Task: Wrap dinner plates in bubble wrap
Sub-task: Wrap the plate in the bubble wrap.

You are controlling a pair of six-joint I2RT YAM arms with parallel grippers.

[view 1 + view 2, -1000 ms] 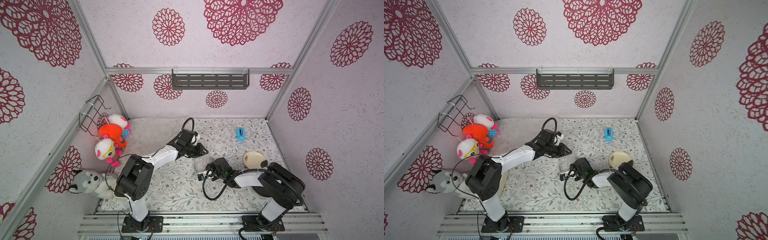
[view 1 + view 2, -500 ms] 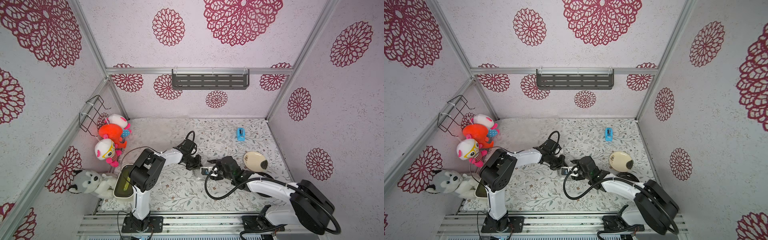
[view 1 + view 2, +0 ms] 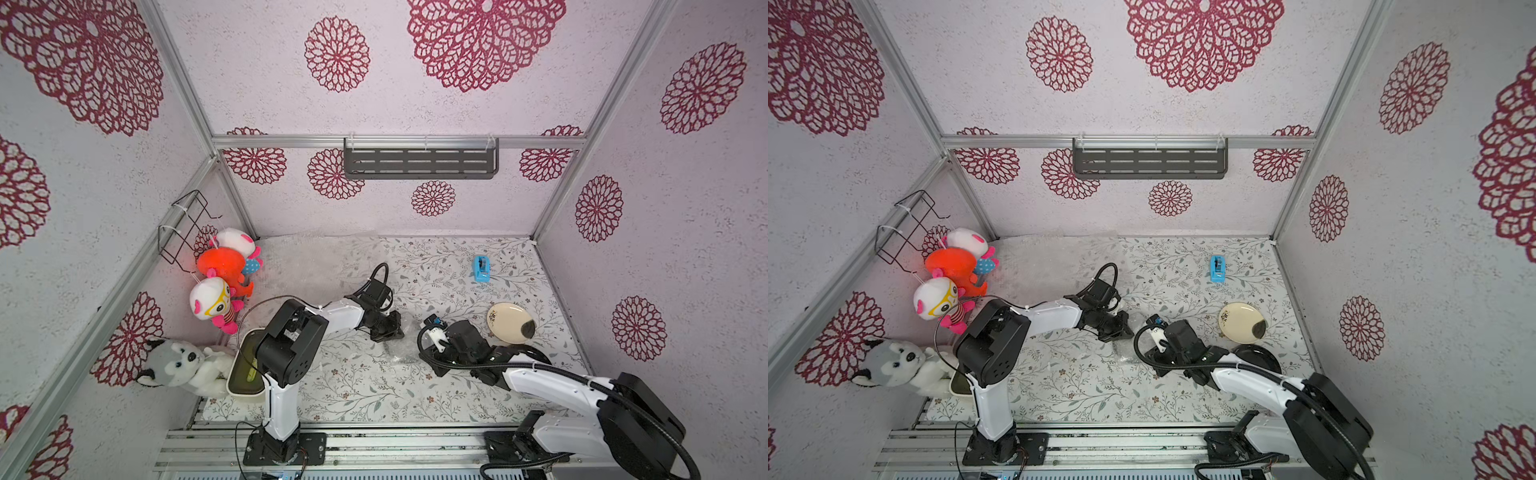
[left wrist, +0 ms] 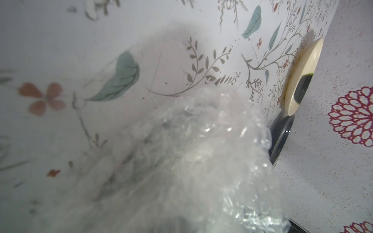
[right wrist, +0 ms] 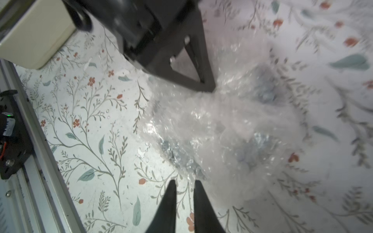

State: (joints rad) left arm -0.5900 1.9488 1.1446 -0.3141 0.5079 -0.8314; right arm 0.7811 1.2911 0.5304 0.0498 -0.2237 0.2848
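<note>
Wad of bubble wrap [image 5: 222, 125] worked from 2 sides; 2 plates bare.

Left gripper [image 3: 392, 333] clamped tight, tips pinching 1 edge of the wad, which lies bunched on the table [image 3: 353, 386] between the arms. Right gripper [image 5: 185, 182] jaws a narrow slit apart, wrap's opposite edge just at the tips, nothing clearly caught. Cream plate [image 3: 505, 326] and black plate [image 3: 1260, 357] sit unwrapped further right, the black partly under the right arm. Risk: right jaws close on air or 1 slippery layer; a left pull then drags the wad off bunched, no sheet spread for a plate. Bluish patches inside the wad: cannot tell what. No legible writing.
</note>
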